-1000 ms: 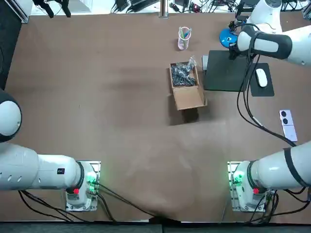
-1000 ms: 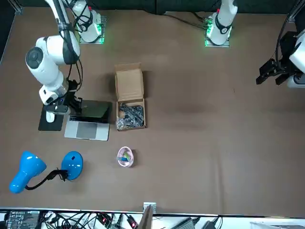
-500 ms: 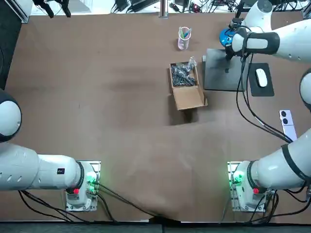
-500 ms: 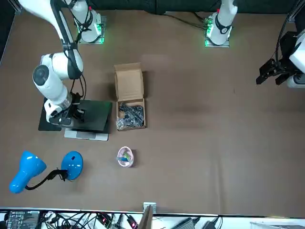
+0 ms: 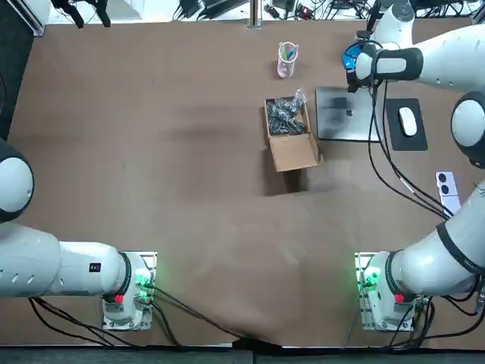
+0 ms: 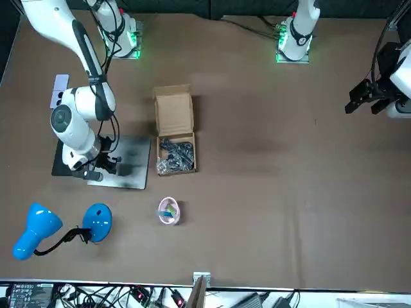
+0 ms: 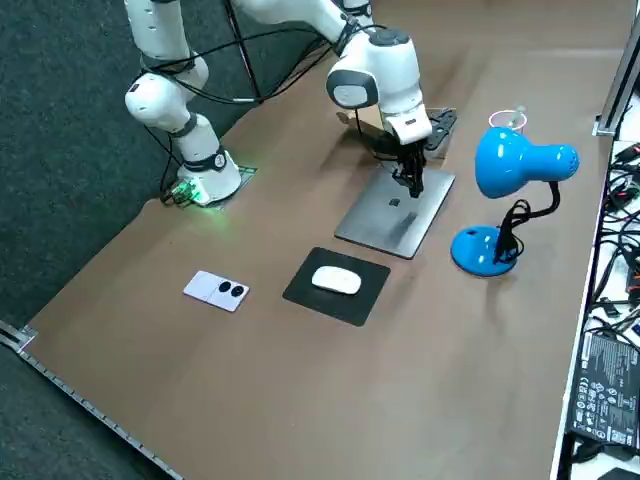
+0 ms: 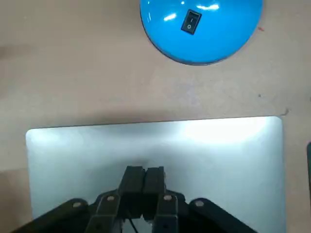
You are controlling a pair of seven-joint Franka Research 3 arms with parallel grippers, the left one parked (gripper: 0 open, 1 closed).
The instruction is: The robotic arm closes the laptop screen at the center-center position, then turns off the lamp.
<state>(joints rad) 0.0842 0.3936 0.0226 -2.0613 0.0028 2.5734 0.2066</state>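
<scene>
The silver laptop lies shut flat on the table, its lid filling the lower part of the right wrist view. My right gripper is shut, with its fingertips pressed together on the lid near the edge that faces the lamp. From the side, the gripper points straight down onto the laptop. The blue lamp stands just beyond that edge. Its round base carries a small black rocker switch. In the front view the gripper is a short way from the lamp base.
An open cardboard box holding dark parts sits beside the laptop. A pink cup stands farther back. A white mouse rests on a black pad on the laptop's other side. A small white device lies nearer the arm's base.
The laptop screen has gone from partly raised to flat shut. My right gripper has travelled with the lid toward the lamp side and come down.
</scene>
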